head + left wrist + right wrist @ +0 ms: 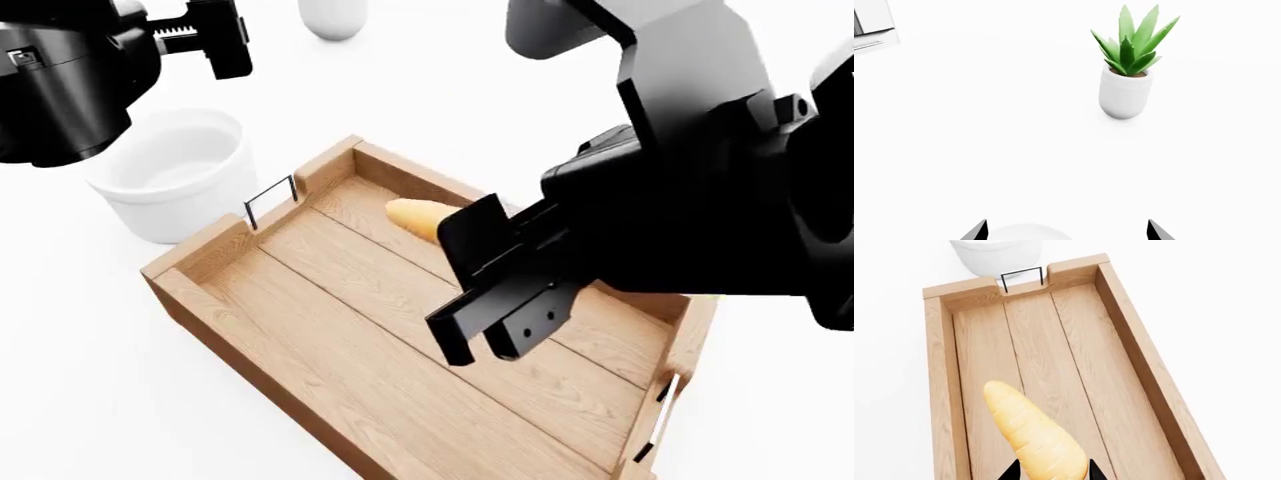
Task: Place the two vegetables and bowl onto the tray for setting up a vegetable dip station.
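The carrot (1031,432) hung above the planks of the tray (1147,375), low in the right wrist frame, its thick end between the two dark fingertips of the right end effector (1052,471) — closed on it. In the head view only its pale tip (416,218) showed past that arm. The bowl (180,175) stood on the white bench (80,350) at upper left, just beside the tray's wire handle (270,198). The left end effector (1067,231) hung spread open above the bowl's rim (1029,232); only its wrist view showed the whole potted plant (1127,75).
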Available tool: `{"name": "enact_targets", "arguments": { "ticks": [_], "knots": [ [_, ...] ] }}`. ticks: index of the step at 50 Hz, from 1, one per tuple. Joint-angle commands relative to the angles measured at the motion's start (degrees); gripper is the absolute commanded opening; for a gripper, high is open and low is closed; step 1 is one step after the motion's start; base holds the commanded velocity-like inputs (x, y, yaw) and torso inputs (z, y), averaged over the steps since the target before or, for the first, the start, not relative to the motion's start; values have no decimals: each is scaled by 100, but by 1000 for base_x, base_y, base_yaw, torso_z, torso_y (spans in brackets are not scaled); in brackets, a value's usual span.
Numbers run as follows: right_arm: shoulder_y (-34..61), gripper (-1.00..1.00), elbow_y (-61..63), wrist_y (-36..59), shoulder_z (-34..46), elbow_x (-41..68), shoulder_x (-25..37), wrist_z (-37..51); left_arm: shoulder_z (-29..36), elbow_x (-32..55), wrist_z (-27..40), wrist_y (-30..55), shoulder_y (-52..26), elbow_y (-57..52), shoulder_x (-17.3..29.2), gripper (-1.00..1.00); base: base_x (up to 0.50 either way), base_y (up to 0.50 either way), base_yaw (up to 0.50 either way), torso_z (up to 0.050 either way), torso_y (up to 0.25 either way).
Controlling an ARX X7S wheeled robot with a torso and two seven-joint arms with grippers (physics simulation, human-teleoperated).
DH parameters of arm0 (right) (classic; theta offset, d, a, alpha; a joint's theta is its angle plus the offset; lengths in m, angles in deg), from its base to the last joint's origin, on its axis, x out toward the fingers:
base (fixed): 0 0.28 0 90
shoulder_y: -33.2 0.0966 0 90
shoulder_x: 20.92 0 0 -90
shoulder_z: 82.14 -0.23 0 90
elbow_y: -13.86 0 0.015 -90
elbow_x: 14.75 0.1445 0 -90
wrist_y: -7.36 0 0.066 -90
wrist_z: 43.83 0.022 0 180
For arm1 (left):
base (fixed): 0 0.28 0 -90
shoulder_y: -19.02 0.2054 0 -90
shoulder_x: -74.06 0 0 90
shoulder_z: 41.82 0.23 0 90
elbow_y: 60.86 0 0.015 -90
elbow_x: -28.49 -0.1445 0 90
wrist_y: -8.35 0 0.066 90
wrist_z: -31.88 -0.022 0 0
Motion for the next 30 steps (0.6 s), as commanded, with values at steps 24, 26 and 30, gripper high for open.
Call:
{"name": "enact_targets", "arguments": {
  "ticks": [24, 26, 30],
  "knots": [
    [636, -100, 669, -345, 570, 1082, 487, 754, -11, 31, 36, 3, 4, -40, 19, 100, 0, 0, 0, 0, 0],
    [696, -100, 743, -387, 633, 1150, 561, 789, -1, 10, 19, -8, 11, -24, 13, 100, 0, 0, 0, 0, 0],
    [735, -100, 898, -473, 708, 1253, 667, 836, 8, 5, 15, -3, 3, -10, 0, 100, 0, 0, 0, 0, 0]
  ]
}}
